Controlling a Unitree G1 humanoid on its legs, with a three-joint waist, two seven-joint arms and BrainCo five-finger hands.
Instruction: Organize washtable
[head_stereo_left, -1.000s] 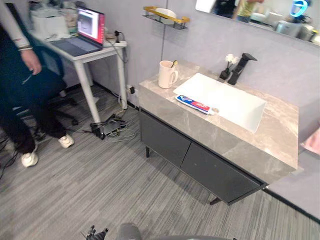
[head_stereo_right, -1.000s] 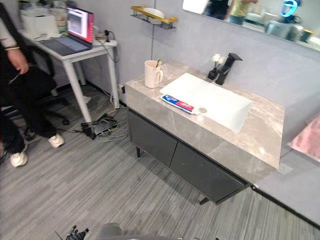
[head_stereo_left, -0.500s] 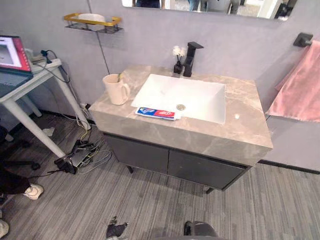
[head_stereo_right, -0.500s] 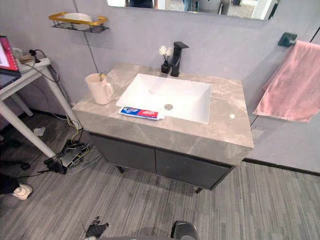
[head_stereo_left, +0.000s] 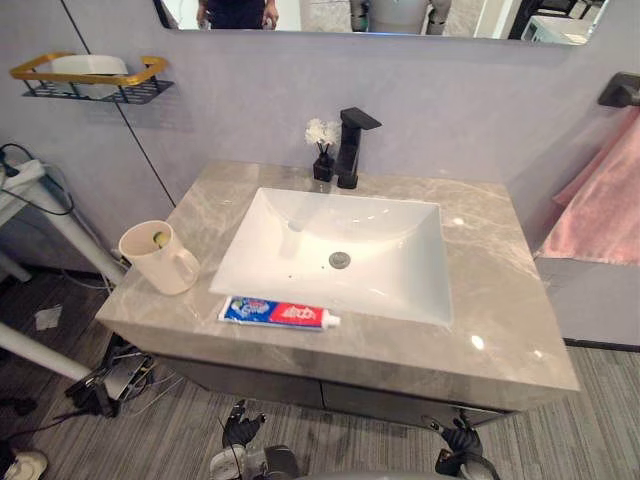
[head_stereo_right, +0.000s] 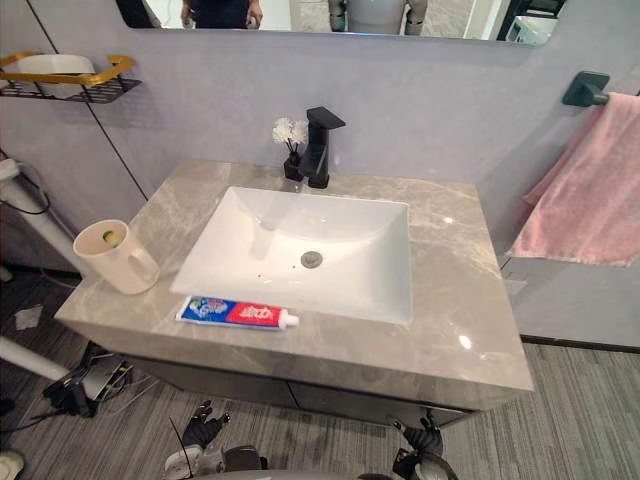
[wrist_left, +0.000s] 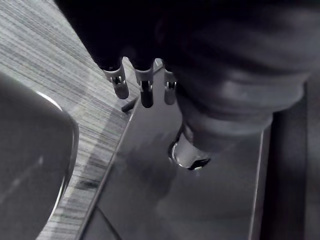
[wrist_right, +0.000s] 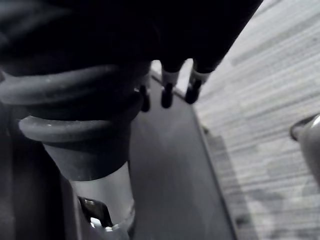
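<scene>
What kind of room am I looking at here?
Probably a bathroom vanity area: a white sink set in a marble-look counter with a black faucet, a toothpaste tube and a cup on the counter, and a pink towel hanging at the wall.

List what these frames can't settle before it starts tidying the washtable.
Eye views:
1. Inside the mug: just a greenish tip shows at the rim, too small to name.
2. The white item on the wall shelf: mostly behind its gold rail.
3. The pink towel: cut off by the right edge.
4. The mirror: cut off by the top edge.
5. The left hand and right hand: small, dark, at the bottom edge.
</scene>
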